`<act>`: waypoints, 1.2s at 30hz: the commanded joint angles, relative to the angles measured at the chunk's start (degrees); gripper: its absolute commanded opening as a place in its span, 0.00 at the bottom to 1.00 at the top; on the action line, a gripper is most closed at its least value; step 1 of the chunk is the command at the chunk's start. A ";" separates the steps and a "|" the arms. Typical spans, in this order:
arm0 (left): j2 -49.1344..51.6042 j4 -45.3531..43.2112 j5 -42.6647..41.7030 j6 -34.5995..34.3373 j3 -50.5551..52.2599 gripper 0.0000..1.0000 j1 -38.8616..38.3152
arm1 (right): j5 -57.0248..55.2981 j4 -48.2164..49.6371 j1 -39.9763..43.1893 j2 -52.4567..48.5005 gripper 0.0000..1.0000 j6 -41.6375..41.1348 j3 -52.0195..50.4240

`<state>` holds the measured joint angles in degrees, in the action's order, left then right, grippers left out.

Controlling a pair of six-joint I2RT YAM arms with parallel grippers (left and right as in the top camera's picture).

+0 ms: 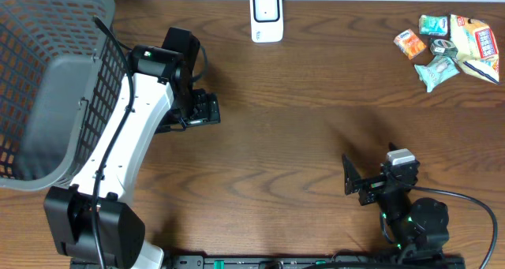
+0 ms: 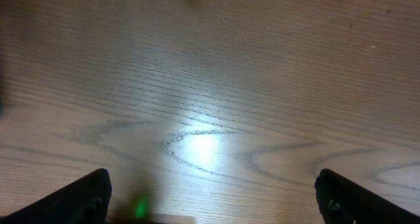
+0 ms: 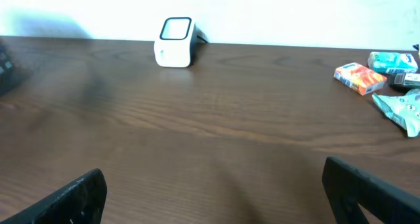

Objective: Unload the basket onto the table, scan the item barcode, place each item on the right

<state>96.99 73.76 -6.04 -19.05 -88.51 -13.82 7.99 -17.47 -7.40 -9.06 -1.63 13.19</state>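
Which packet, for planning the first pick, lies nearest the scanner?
The small orange box; the teal packets and yellow bag lie farther right.

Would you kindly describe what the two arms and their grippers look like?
The left arm has a long white link between black joints, a black cable along it and a green light. The right arm is compact and black, with a pale grey block, a looping black cable and green lights. The left gripper and right gripper have black fingers.

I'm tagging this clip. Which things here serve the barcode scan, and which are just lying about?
For the job: scanner; snack packets.
Lying about: basket.
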 commanded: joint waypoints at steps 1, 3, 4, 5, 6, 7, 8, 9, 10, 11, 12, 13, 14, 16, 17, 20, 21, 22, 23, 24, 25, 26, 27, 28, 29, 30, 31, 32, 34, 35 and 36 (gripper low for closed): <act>0.22 0.37 0.11 0.37 -0.61 0.98 0.00 | 0.59 1.51 1.44 0.61 0.99 1.25 -1.31; 0.22 0.37 0.11 0.37 -0.61 0.98 0.00 | 0.55 2.84 2.03 0.61 0.99 1.27 -1.88; 0.22 0.37 0.11 0.37 -0.61 0.98 0.00 | 0.52 3.58 2.19 0.61 0.99 1.27 -2.05; 0.22 0.37 0.11 0.37 -0.61 0.98 0.00 | 0.50 4.76 2.32 0.61 0.99 1.27 -2.29; 0.22 0.35 0.11 0.37 -0.61 0.98 0.00 | 0.50 5.88 2.49 0.61 0.99 1.27 -2.54; 0.22 0.37 0.11 0.37 -0.61 0.98 0.00 | 0.50 6.91 2.62 0.61 0.99 1.27 -2.75; 0.22 0.37 0.11 0.37 -0.61 0.98 0.00 | 0.50 7.98 2.75 0.61 0.99 1.27 -2.99; 0.22 0.37 0.11 0.37 -0.61 0.98 0.00 | 0.52 8.87 2.89 0.61 0.99 1.27 -3.28; 0.22 0.37 0.11 0.37 -0.61 0.97 0.00 | 0.52 9.81 2.97 0.61 0.99 1.27 -3.72; 0.22 0.37 0.11 0.37 -0.61 0.98 0.00 | 0.52 10.69 2.97 0.61 0.99 1.20 -4.20; 0.22 0.35 0.11 0.37 -0.61 0.98 0.00 | 0.52 11.78 2.97 0.63 0.99 0.66 -4.79; 0.22 0.35 0.11 0.37 -0.61 0.98 0.00 | 0.52 12.79 2.97 0.72 0.99 -0.09 -5.46; 0.22 0.37 0.11 0.37 -0.61 0.97 0.00 | 0.52 13.77 2.97 1.03 0.99 -0.70 -6.29; 0.22 0.35 0.11 0.37 -0.61 0.98 0.00 | 0.52 14.97 3.02 2.21 0.99 -1.36 -7.89; 0.22 0.37 0.11 0.37 -0.61 0.98 0.00 | 0.52 15.67 3.04 3.08 0.99 -1.53 -8.87; 0.22 0.35 0.11 0.37 -0.61 0.97 0.00 | 0.52 17.68 3.06 6.12 0.99 -1.55 -11.69; 0.22 0.35 0.11 0.37 -0.61 0.97 0.00 | 0.52 18.01 3.10 7.06 0.99 -1.55 -12.48; 0.22 0.37 0.11 0.37 -0.61 0.98 0.00 | 0.39 17.07 3.26 8.31 0.99 -1.53 -12.90; 0.22 0.35 0.11 0.37 -0.61 0.98 0.00 | 0.33 16.04 3.52 8.85 0.99 -1.57 -12.87; 0.22 0.37 0.09 0.37 -0.61 0.98 0.00 | 0.33 16.06 3.69 8.72 0.99 -1.53 -12.90; 0.22 0.37 0.11 0.37 -0.61 0.98 0.00 | 0.33 15.82 4.00 8.74 0.99 -1.55 -12.87; 0.22 0.37 0.11 0.37 -0.61 0.98 0.00 | 0.33 15.85 4.26 8.74 0.99 -1.53 -12.87; 0.22 0.37 0.11 0.37 -0.61 0.98 0.00 | 0.31 15.74 4.63 8.74 0.99 -1.53 -12.87; 0.22 0.37 0.11 0.37 -0.61 0.98 0.00 | 0.31 15.72 5.16 8.74 0.99 -1.53 -12.87; 0.22 0.37 0.11 0.37 -0.61 0.98 0.00 | 0.33 15.37 5.75 8.74 0.99 -1.53 -12.87; 0.22 0.37 0.11 0.37 -0.61 0.97 0.00 | 0.33 14.78 6.32 8.74 0.99 -1.53 -12.87; 0.22 0.37 0.11 0.37 -0.61 0.97 0.00 | 0.33 13.84 6.95 8.74 0.99 -1.55 -12.87; 0.22 0.37 0.11 0.37 -0.61 0.98 0.00 | 0.37 13.79 7.48 8.74 0.99 -1.62 -12.87; 0.22 0.37 0.09 0.37 -0.61 0.98 0.00 | 0.55 13.81 8.46 8.74 0.99 -2.45 -12.87; 0.22 0.37 0.11 0.37 -0.61 0.98 0.00 | 0.55 13.81 8.94 8.74 0.99 -2.62 -12.87; 0.22 0.37 0.11 0.37 -0.61 0.98 0.00 | 0.55 13.81 9.31 8.74 0.99 -2.62 -12.87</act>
<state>96.99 73.76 -6.04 -19.05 -88.51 -13.82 8.16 -3.44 0.62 -0.84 -2.85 0.47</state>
